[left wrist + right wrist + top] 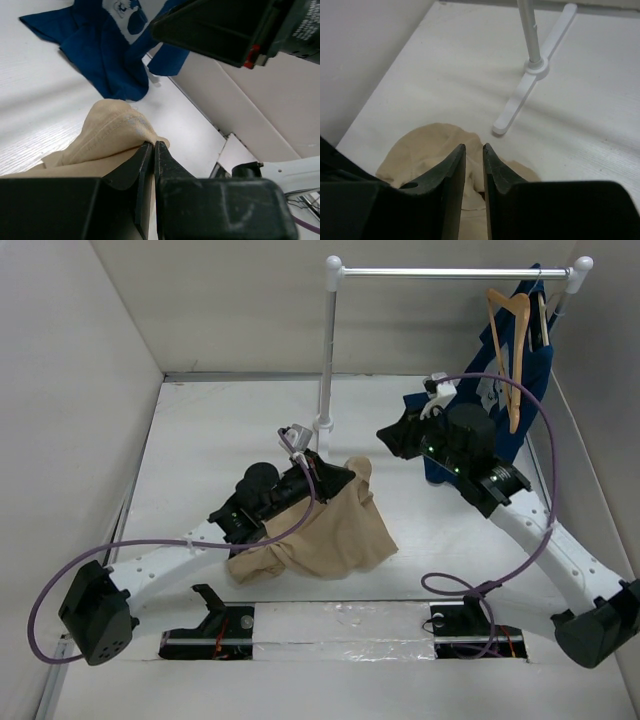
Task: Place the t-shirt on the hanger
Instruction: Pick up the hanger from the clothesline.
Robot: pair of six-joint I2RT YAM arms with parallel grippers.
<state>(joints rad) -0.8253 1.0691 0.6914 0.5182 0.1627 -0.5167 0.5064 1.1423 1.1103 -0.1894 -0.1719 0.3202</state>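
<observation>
The tan t-shirt (330,535) lies bunched on the white table in front of the left arm, with one edge lifted. My left gripper (345,478) is shut on that raised fold, seen up close in the left wrist view (153,145), where the t-shirt (110,130) is pinched at the fingertips. My right gripper (385,437) hovers just right of and above the raised fold, its jaws a narrow gap apart and empty (474,146); the t-shirt (420,150) lies below them. The wooden hanger (516,360) hangs on the rack rail at the far right.
A white clothes rack has its rail (450,273) across the back, and its post (327,350) and foot (520,100) stand just behind the shirt. A dark blue printed t-shirt (535,370) hangs by the hanger and also shows in the left wrist view (110,60). Walls enclose the table.
</observation>
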